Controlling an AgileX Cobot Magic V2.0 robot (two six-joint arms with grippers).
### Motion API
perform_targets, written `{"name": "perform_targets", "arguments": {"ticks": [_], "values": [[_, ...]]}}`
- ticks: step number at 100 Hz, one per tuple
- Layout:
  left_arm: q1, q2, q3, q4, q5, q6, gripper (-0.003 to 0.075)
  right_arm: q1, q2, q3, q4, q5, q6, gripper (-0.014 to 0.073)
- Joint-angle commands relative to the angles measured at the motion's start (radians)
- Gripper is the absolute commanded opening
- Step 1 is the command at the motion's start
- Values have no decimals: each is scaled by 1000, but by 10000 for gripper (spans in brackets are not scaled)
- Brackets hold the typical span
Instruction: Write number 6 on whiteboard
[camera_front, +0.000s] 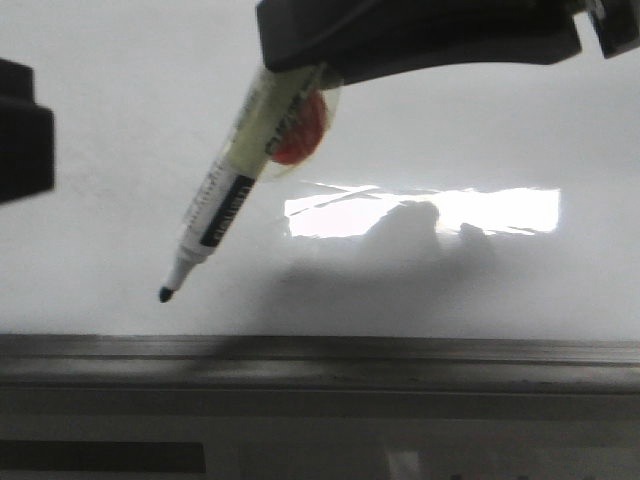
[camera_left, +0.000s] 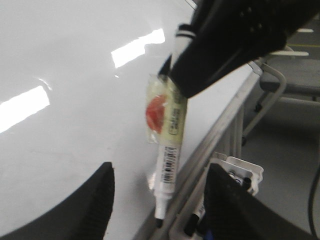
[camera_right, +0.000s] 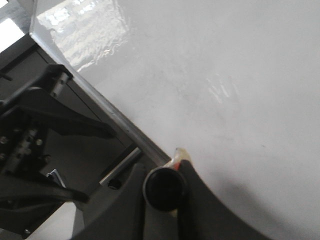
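The whiteboard (camera_front: 450, 110) is glossy pale grey with a bright glare patch, and I see no number 6 or any other mark on it. My right gripper (camera_front: 300, 62) comes in from the top and is shut on a white marker (camera_front: 225, 200) with a red sticker. The marker slants down-left, and its black tip (camera_front: 165, 294) is close over the board near the lower edge; I cannot tell if it touches. The right wrist view shows the marker's black end (camera_right: 165, 189) clamped between the fingers. My left gripper (camera_left: 159, 215) is open and empty, its view looking at the marker (camera_left: 167, 165).
A grey metal strip (camera_front: 320, 350) edges the board, with a dark grey ledge (camera_front: 320, 400) below it. A white holder with spare markers (camera_left: 239, 172) hangs off the board's edge. A dark part of the left arm (camera_front: 20, 130) shows at the far left.
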Motion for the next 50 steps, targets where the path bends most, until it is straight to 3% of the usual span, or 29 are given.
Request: {"name": "perform_targets", "arguments": {"ticks": [1, 14, 29, 50], "values": [[59, -70, -26, -77, -44, 21, 388, -27, -10, -31, 6, -34, -11, -70], [164, -172, -26, -126, -40, 21, 387, -67, -10, -42, 6, -44, -11, -70], [272, -239, -26, -62, -6, 24, 384, -118, 1, -91, 4, -51, -11, -70], [356, -254, -26, -64, 5, 23, 356, -202, 82, -227, -56, -37, -11, -71]]}}
